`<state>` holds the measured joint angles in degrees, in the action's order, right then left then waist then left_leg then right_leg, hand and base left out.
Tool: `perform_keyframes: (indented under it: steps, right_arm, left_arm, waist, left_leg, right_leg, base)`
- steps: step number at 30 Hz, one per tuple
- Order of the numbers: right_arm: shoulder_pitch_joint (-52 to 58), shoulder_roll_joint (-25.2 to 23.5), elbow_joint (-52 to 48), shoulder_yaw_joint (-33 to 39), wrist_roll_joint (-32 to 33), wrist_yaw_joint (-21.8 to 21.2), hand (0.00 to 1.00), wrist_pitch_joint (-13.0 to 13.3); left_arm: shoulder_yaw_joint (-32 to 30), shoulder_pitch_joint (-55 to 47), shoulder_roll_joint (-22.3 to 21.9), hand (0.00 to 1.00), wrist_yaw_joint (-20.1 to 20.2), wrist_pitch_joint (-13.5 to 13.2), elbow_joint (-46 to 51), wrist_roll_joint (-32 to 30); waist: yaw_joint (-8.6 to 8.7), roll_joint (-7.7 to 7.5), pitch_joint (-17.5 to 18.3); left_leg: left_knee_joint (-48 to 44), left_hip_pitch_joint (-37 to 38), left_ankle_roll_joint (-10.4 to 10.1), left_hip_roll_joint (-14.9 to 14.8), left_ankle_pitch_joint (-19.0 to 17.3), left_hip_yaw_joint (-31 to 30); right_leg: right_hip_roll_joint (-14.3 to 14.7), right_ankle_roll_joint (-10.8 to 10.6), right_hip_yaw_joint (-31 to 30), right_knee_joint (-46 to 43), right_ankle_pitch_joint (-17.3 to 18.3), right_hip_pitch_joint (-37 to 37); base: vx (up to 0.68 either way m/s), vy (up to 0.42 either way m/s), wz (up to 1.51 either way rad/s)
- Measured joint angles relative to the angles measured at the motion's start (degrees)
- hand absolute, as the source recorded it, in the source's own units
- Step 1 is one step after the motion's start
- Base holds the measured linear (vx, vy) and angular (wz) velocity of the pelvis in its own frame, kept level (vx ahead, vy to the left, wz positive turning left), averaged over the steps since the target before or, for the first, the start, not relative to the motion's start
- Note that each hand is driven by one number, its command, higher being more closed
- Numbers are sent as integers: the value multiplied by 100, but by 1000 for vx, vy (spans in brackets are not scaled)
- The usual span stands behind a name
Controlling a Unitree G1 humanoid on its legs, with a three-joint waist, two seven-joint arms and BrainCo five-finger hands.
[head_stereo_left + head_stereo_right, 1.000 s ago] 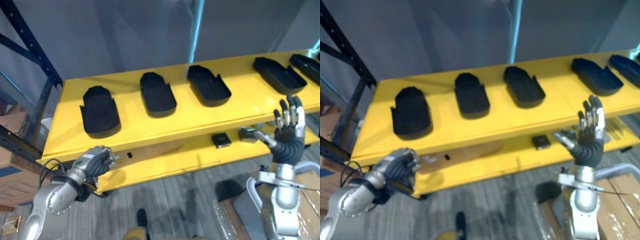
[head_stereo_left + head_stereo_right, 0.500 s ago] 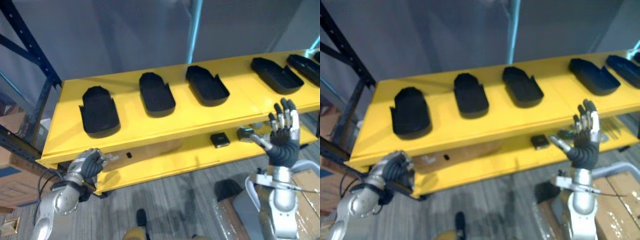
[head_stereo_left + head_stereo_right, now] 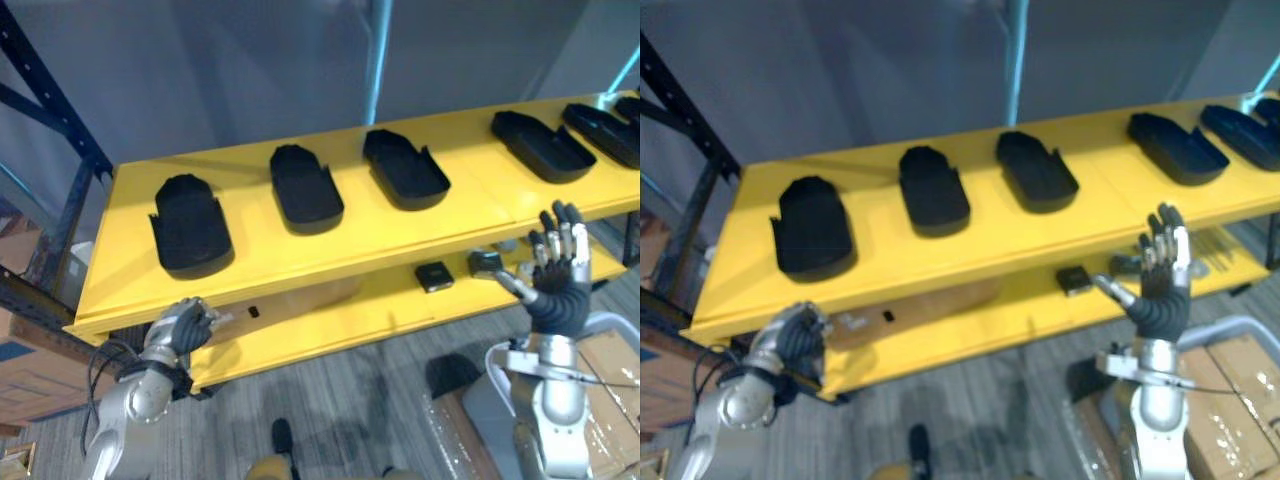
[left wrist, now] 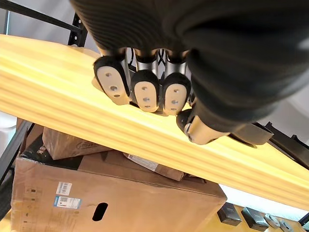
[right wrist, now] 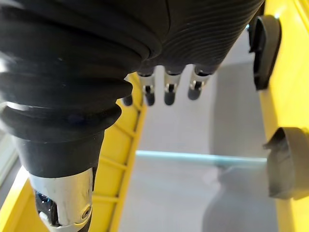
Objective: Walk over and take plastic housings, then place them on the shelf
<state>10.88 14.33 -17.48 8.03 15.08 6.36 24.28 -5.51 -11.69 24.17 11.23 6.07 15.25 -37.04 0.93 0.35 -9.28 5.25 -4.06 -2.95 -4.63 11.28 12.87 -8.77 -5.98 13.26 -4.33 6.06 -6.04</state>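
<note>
Our right hand, fingers spread and empty, is held up in front of the top board of the yellow shelf; our left hand stays clenched on nothing. Black plastic housings line that board: placing looks done.

— What do we have at the back?
— A plain grey wall with a pale teal pole against it, behind the yellow shelf.
— And lower down?
— We find grey streaked floor, and cardboard boxes beside the dark blue frame.
</note>
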Motion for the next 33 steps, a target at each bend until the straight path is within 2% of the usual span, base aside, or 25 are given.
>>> perform_keyframes:
  steps: [7, 15, 30, 33]
  right_arm:
    - [7, -25, 82, 0, 0, 12, 0, 0]
    - [6, -79, 134, 1, 0, 115, 0, 2]
    - [12, -88, 289, 39, 1, 141, 0, 18]
    - [9, -88, 345, 39, 3, 131, 0, 19]
  left_arm:
    - [6, 300, 1, 100, -392, 231, -479, -5]
    - [3, 540, 3, 100, -605, 292, -776, -3]
    - [-5, 1143, 24, 100, -772, 431, -1551, -17]
    - [-4, 1232, 113, 100, -775, 437, -1882, -176]
  waist:
    - [15, -1, 1]
    - [62, -2, 8]
    - [199, 56, 174]
    - [231, 69, 194]
  left_leg:
    - [0, 6, 7, -8, 5, 19]
    - [0, 12, 4, -14, 4, 35]
    - [0, 11, -4, -100, 8, 190]
    - [-1, 11, -8, -119, 11, 219]
  right_leg:
    - [5, -12, -60, 5, -25, 20]
    - [7, -14, -81, 11, -52, 22]
    - [76, 8, -260, 53, -118, 113]
    - [91, 1, -299, 56, -134, 138]
  base:
    - [-1, 0, -3]
    - [0, 0, 0]
    - [-1, 0, -5]
    - [0, -4, -6]
